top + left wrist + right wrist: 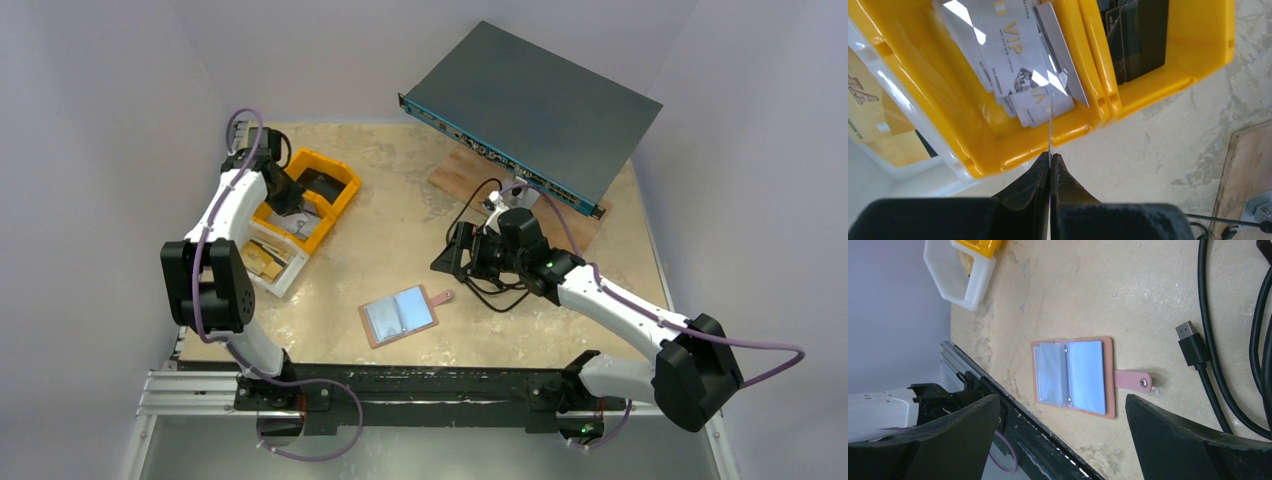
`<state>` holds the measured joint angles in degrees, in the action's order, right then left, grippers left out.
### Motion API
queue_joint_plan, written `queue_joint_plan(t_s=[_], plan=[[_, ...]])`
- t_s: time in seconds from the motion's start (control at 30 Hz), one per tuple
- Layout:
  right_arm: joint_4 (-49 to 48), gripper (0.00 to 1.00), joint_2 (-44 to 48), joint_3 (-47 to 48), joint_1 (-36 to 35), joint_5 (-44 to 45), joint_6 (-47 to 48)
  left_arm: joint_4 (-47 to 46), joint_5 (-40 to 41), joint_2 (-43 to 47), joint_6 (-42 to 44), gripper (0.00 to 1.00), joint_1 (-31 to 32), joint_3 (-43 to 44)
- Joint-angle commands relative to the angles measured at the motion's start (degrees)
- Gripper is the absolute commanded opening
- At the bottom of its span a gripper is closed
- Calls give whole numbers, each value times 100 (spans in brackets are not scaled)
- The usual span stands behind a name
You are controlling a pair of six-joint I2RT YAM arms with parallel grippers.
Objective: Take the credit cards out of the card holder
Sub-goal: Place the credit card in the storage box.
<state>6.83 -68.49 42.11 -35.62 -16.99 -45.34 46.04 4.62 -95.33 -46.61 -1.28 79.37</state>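
Top external: mottled beige table [400, 210], pale walls [100, 80]; left tool [1050, 157] pinches card [1051, 120]; right tool [1062, 398] spread.

Mottled beige tabletop [390, 215]. At far left, two yellow bins [345, 180] side by side and touching; against their near side, a white bin [288, 272]. At far right, a flat dark-grey rack unit [545, 100], set at an angle, port-lined front facing inward, resting on a wooden board [455, 178]. In front of the board, loops of black cable [1204, 280]; one black USB plug [1191, 346] lying loose on the bare surface. Along the near edge, a metal rail [190, 385].
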Motion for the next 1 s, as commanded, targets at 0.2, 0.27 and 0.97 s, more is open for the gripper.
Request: queue_joint_plan(t_s=[0.2,0.27,0.97], plan=[[-117,99,93,105,4,287,215,-601,-162,-528,451,10,-406,253],[-133,99,68,100,7,276,197,-640,-242,-591,484,15,-470,281],[159,99,-995,773,-1429,1555,488,126,-1167,1683,1010,66,439,-1047]])
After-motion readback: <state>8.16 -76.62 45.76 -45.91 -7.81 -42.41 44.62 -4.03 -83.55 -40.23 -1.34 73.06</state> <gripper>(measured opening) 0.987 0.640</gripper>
